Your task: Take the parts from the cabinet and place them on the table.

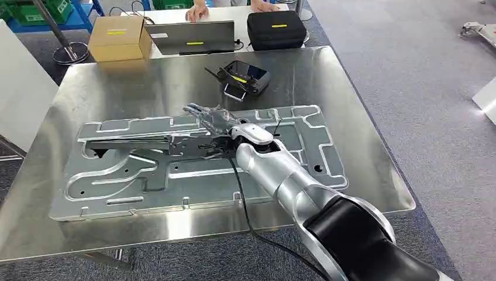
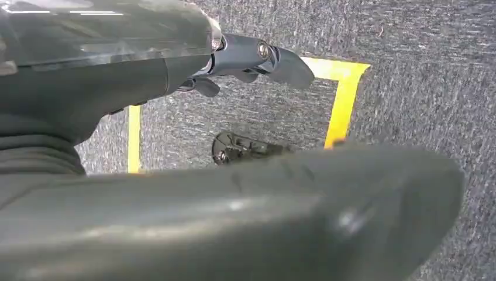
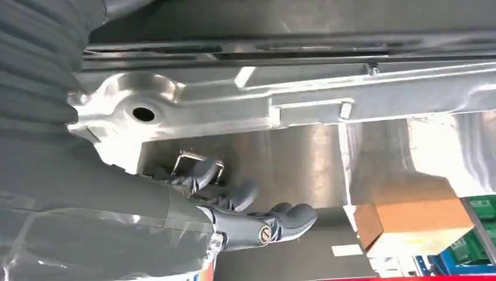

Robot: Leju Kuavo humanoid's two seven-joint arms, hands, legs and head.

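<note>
A large stamped metal panel [image 1: 117,193] lies flat on the steel table [image 1: 362,146]. On top of it stands a wide, flat black part [image 1: 134,140] on edge, running left to right. My right hand [image 1: 213,120] hovers at the black part's right end, fingers stretched forward over the panel. In the right wrist view its fingers [image 3: 257,216] are spread with nothing between them, and the panel [image 3: 234,105] and black part are beside them. My left hand [image 2: 251,58] hangs over the floor, fingers apart and holding nothing.
A black handheld controller [image 1: 245,79] sits on the table behind the panel. On the table beyond are a cardboard box [image 1: 117,36], a grey laptop [image 1: 193,36] and a black case [image 1: 275,28], with a person's hands [image 1: 197,12] at the far edge. Yellow tape [image 2: 342,105] marks the carpet.
</note>
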